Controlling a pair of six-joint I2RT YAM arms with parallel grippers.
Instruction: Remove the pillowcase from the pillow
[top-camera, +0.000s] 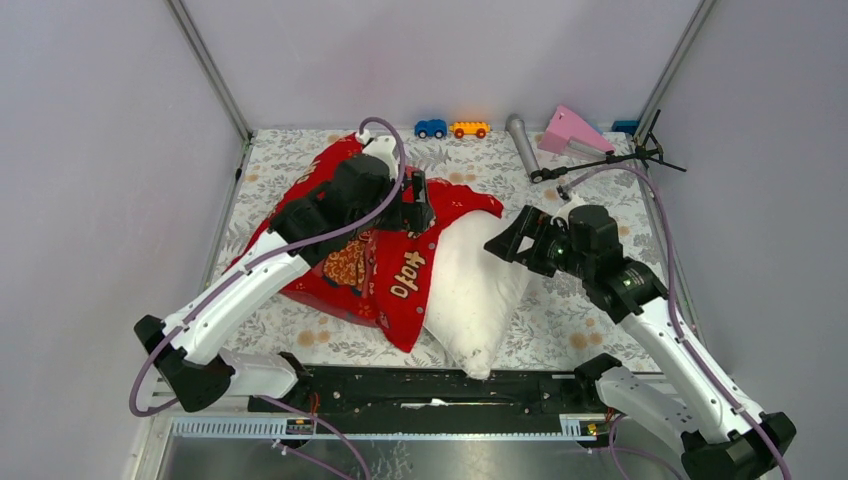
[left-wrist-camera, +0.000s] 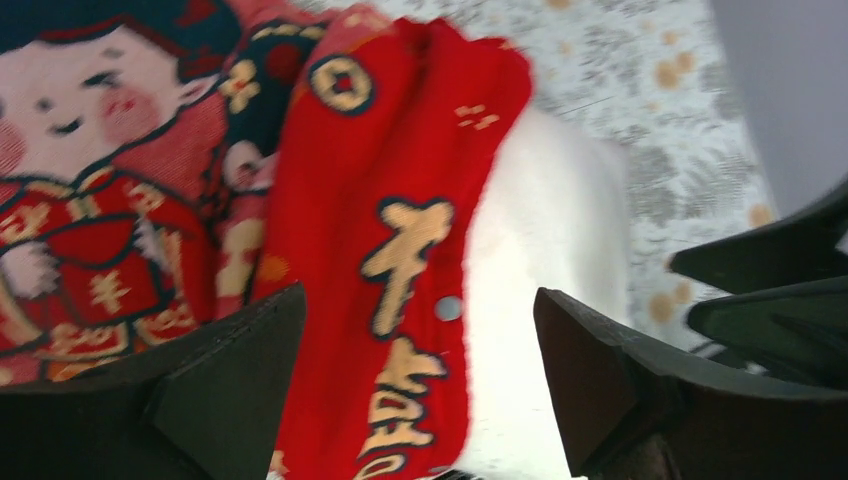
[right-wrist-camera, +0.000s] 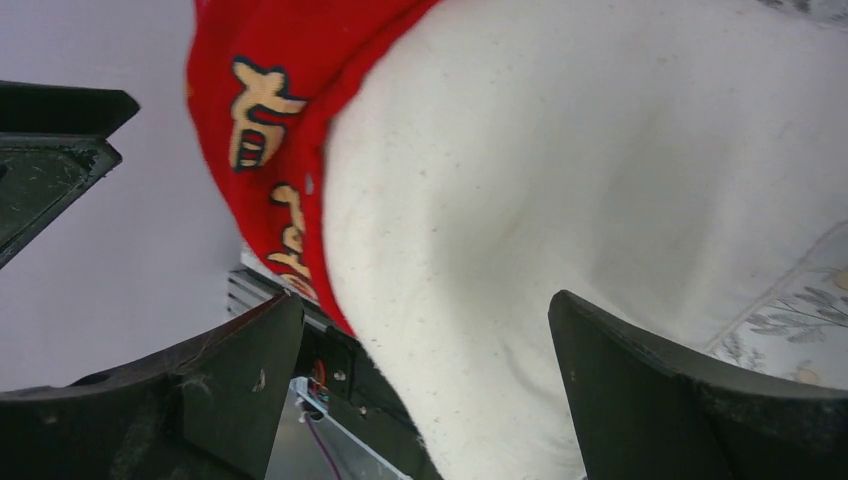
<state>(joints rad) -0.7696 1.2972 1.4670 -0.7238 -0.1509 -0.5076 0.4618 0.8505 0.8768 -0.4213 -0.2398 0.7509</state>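
Observation:
The red pillowcase (top-camera: 365, 265) lies bunched over the left part of the white pillow (top-camera: 478, 285), whose right half is bare and reaches the near table edge. My left gripper (top-camera: 418, 200) hovers open over the pillowcase's far open edge; in the left wrist view (left-wrist-camera: 420, 350) its jaws straddle the red hem (left-wrist-camera: 400, 230) and the pillow (left-wrist-camera: 550, 230) without holding either. My right gripper (top-camera: 512, 240) is open and empty beside the pillow's far right corner; in the right wrist view (right-wrist-camera: 425, 340) the pillow (right-wrist-camera: 560, 170) fills the gap, and the pillowcase (right-wrist-camera: 270, 80) is behind it.
A grey floral cloth (top-camera: 590, 310) covers the table. At the back stand a blue toy car (top-camera: 430, 128), an orange toy car (top-camera: 469, 129), a grey cylinder (top-camera: 522, 142), a pink wedge (top-camera: 570, 132) and a black stand (top-camera: 610, 160). Walls close three sides.

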